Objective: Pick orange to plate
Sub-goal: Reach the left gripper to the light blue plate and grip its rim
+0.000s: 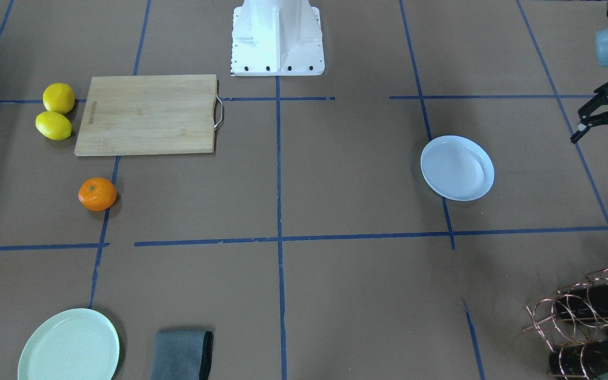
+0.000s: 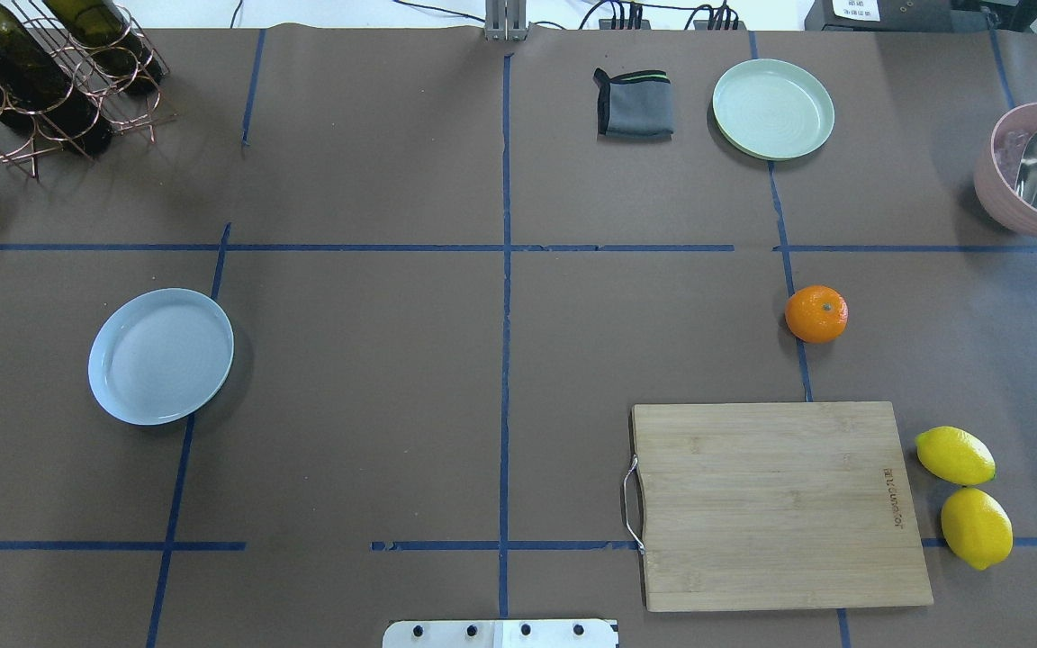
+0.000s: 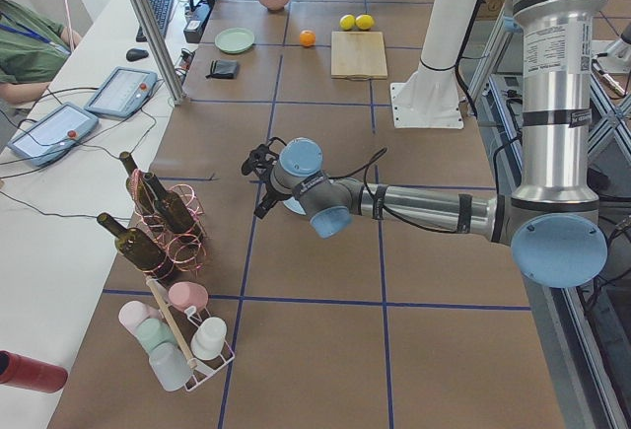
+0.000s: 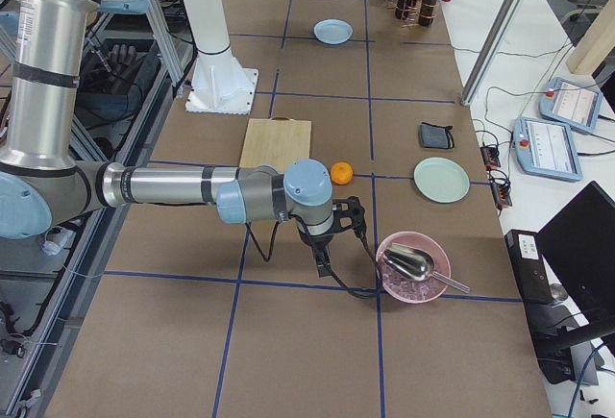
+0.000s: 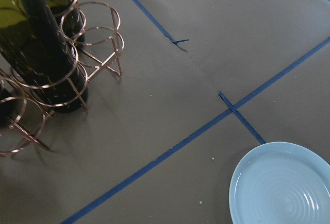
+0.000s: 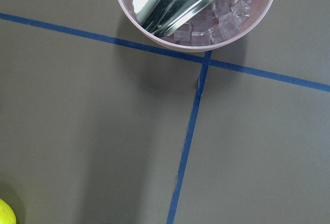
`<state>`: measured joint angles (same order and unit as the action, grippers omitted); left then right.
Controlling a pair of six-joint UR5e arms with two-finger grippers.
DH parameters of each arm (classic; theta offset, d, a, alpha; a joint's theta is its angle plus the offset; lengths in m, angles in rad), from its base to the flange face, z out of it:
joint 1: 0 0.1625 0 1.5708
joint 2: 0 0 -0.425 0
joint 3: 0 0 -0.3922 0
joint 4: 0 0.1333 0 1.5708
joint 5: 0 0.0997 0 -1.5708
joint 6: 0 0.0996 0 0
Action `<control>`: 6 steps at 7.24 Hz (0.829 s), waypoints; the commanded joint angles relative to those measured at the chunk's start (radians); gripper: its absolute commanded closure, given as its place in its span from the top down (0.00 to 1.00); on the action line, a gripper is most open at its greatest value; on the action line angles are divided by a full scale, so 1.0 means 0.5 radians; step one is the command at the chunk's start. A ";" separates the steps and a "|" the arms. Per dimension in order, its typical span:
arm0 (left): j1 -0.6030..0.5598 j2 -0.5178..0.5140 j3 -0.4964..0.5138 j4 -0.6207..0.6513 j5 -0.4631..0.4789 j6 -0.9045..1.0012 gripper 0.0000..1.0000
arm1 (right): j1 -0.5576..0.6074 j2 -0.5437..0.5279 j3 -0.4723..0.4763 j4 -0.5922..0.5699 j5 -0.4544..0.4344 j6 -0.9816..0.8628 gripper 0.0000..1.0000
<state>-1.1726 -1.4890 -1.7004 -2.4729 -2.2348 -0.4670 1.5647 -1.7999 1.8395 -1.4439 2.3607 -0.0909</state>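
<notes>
The orange (image 2: 816,314) rests on the brown table, just beyond the far edge of a wooden cutting board; the front view also shows the orange (image 1: 97,194). The white, faintly bluish plate (image 2: 161,355) lies bare on the robot's left half, and the left wrist view catches the plate (image 5: 281,185) at bottom right. My left gripper (image 1: 597,152) hovers open and holds nothing, outboard of the plate (image 1: 457,168) and near the bottle rack. My right gripper (image 4: 336,240) hangs between the orange (image 4: 340,173) and a pink bowl; it is open and holds nothing.
The cutting board (image 2: 780,504) has two lemons (image 2: 964,495) beside it. A mint-green plate (image 2: 772,108) and a folded grey cloth (image 2: 634,103) sit at the far side. A pink bowl (image 2: 991,184) holds ice and a metal scoop. A copper rack with wine bottles (image 2: 41,81) stands far left.
</notes>
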 commanded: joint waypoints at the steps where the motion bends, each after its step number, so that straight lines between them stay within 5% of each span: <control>1: 0.328 0.072 -0.002 -0.112 0.363 -0.503 0.83 | 0.000 -0.017 0.003 0.001 0.003 0.001 1.00; 3: 0.568 0.091 0.008 -0.187 0.557 -0.951 0.61 | 0.000 -0.017 0.003 0.001 0.009 0.001 1.00; 6: 0.829 0.094 0.038 -0.193 0.794 -1.222 0.59 | 0.000 -0.017 0.012 0.001 0.009 0.001 1.00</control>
<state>-0.7977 -1.4426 -1.6864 -2.5674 -1.8690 -1.0343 1.5647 -1.8085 1.8439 -1.4434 2.3653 -0.0905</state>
